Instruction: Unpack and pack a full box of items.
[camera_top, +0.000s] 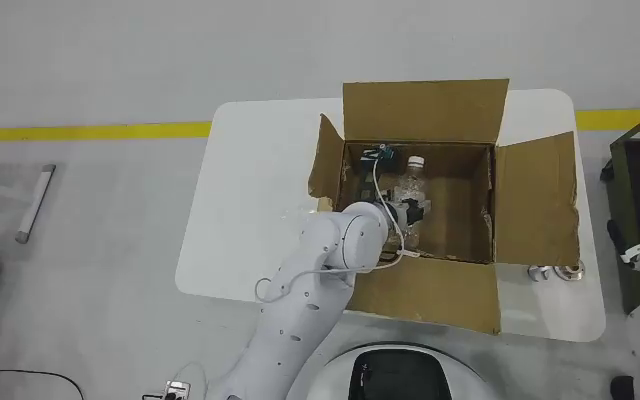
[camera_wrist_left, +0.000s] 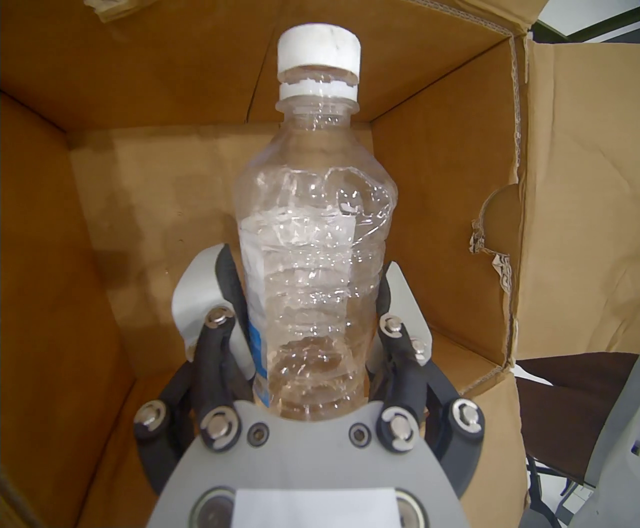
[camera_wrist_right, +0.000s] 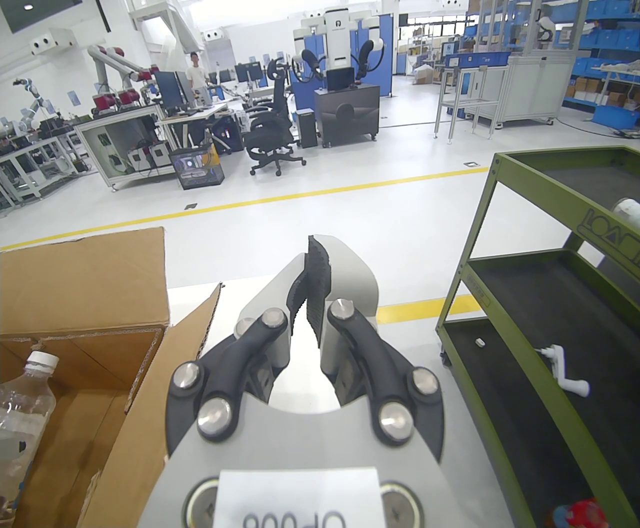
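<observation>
Tabletop box (camera_top: 530, 210); left gripper (camera_wrist_left: 306, 267) opens around bottle (camera_wrist_left: 315, 200)

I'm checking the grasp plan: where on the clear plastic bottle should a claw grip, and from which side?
Grip the ribbed lower body of the bottle, coming from its base end with a finger on each flank, as the left claw straddles it now. The ribs look stiffer; the upper body is dented and the neck narrow.

A robotics lab: robot arms (camera_wrist_right: 112, 57), office chairs (camera_wrist_right: 270, 131), monitors (camera_wrist_right: 167, 87), storage shelving (camera_wrist_right: 600, 45), yellow floor line (camera_wrist_right: 300, 193).
</observation>
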